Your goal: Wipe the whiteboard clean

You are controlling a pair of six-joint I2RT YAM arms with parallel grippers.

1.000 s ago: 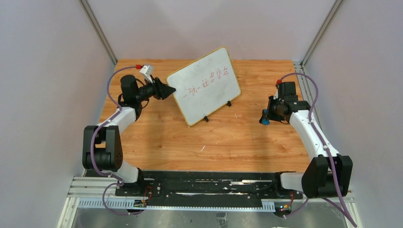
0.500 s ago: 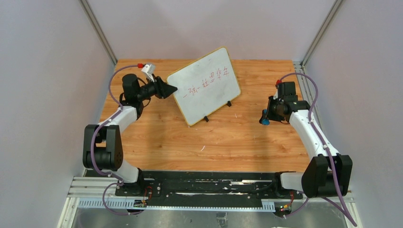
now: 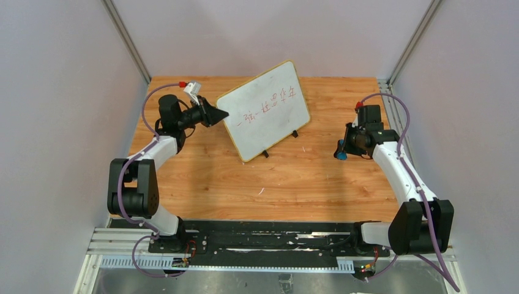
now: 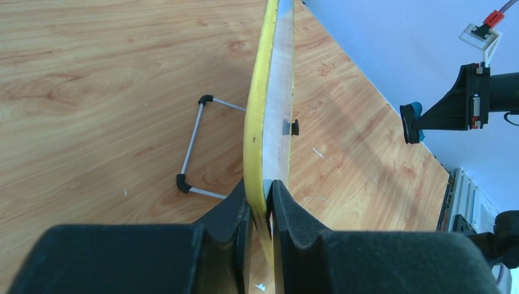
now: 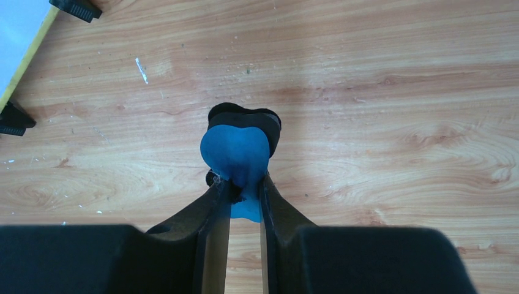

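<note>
The whiteboard (image 3: 264,113) stands in the upper middle of the top view, its red writing (image 3: 269,103) unwiped. The left gripper (image 4: 261,190) pinches its yellow edge (image 4: 254,122). The right gripper (image 5: 245,184), middle right, clamps a blue eraser (image 5: 235,153). The board looks braced; next, the eraser must travel left onto the writing.

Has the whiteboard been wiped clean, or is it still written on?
Still written on: red handwriting crosses the whiteboard; the right tool holds the blue eraser apart from it.
</note>
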